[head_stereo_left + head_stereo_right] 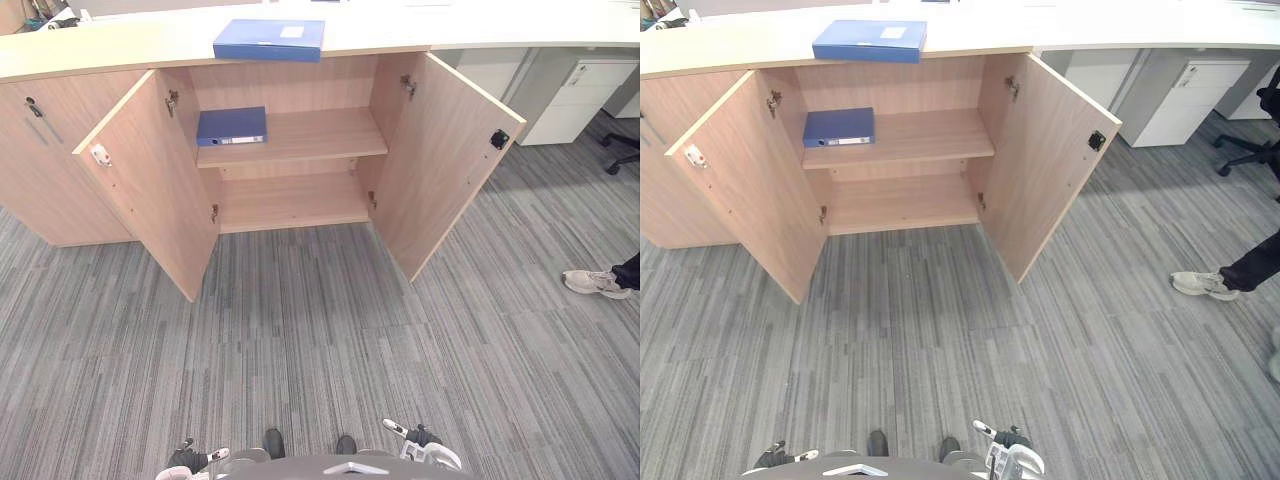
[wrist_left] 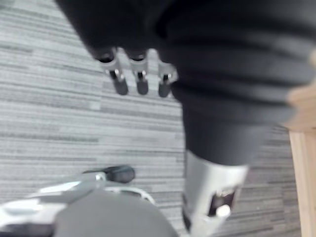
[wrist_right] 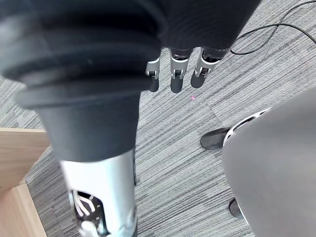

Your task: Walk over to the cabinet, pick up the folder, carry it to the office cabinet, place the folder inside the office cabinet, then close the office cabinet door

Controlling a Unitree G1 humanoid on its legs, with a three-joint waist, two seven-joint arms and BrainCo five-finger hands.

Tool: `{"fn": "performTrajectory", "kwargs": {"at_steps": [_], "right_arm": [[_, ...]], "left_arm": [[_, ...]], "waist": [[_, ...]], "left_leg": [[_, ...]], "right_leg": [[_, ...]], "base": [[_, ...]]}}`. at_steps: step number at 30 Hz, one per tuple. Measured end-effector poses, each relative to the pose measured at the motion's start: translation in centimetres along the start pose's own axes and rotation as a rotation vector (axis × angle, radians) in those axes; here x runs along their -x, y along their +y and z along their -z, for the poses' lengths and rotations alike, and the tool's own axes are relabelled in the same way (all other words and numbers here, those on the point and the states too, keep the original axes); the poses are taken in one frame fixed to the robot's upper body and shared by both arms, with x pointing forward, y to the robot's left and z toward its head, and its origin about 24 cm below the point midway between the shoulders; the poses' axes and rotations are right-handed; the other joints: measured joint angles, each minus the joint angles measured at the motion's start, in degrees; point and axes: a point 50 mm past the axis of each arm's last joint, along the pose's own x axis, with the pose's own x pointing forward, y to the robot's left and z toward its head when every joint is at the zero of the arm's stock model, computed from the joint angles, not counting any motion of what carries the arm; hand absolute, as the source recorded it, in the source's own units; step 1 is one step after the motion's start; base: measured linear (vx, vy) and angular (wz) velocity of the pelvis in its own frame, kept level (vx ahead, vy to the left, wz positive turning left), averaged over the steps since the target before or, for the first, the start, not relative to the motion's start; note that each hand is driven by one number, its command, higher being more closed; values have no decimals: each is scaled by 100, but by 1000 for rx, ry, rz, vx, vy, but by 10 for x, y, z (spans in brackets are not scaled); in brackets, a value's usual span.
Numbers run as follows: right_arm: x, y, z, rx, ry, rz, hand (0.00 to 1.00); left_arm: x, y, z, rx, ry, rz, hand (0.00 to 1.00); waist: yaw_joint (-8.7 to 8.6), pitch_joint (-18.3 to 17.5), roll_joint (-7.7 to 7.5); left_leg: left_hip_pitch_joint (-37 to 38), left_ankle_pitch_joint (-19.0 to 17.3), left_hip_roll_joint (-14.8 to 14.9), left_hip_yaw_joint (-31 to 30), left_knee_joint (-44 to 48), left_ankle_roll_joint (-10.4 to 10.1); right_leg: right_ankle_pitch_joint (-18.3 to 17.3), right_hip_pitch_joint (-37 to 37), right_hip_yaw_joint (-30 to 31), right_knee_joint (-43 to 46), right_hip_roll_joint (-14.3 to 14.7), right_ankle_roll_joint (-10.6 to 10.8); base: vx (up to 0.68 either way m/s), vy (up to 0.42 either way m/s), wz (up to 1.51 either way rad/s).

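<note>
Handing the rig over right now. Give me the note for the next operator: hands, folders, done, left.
Left hand: open, empty, low at the robot's side. Right hand: open, empty.
Countertop folder: blue, flat on the counter above the cabinet. Shelf folder: blue, flat on the upper shelf, left end. Left door and right door both stand open.
Done: robot faces the cabinet from a distance; nothing picked up.
Left: likely approach, take the countertop folder, shelve it, close the doors. Person's shoe at right.

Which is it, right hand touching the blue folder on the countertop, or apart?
Apart. The left eye view shows the folder on the countertop, a wide stretch of carpet away from the right hand; its fingers hang straight over carpet.
</note>
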Motion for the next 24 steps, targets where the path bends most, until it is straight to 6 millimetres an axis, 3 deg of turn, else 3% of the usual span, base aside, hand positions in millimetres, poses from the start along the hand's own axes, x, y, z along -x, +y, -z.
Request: {"fn": "performTrajectory", "kwargs": {"at_steps": [24], "right_arm": [[0, 4, -1, 23, -5, -14, 0]], "left_arm": [[0, 0, -2, -4, -5, 0, 0]], "waist": [[26, 3, -27]], "left_leg": [[-17, 6, -34, 8, -4, 24]], "right_leg": [[-12, -19, -146, 7, -51, 4]], "base": [[-19, -5, 0]]}}
